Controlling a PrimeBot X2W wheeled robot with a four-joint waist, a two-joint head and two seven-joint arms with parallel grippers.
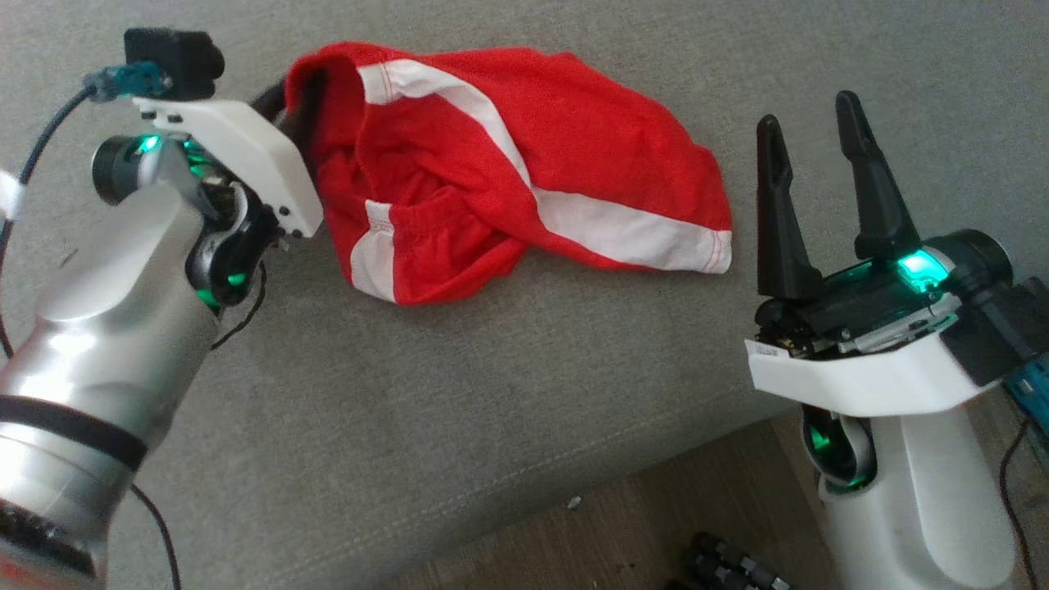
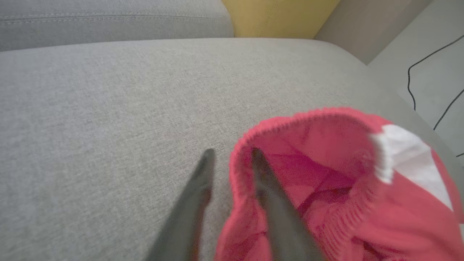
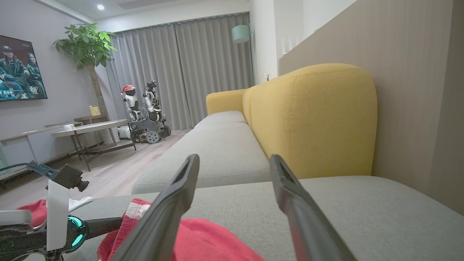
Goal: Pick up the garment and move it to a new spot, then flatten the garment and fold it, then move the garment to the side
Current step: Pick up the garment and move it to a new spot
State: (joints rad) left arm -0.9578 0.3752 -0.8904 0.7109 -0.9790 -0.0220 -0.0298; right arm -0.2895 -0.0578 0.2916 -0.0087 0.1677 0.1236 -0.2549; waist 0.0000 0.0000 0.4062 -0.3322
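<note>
Two grippers flank a crumpled garment (image 1: 606, 123), red shorts with white stripes, lying on a grey sofa seat (image 1: 426, 393). Nearest the seat's front edge, the right gripper (image 1: 807, 111) hangs empty beside the cloth, fingers spread wide, likely held ready for the flattening. Farther in, the left gripper (image 2: 232, 154) straddles the waistband, one finger inside and one outside, slightly parted and pinching nothing. It is opening to let go of the hem. Beyond rises a yellow backrest (image 3: 319, 119).
</note>
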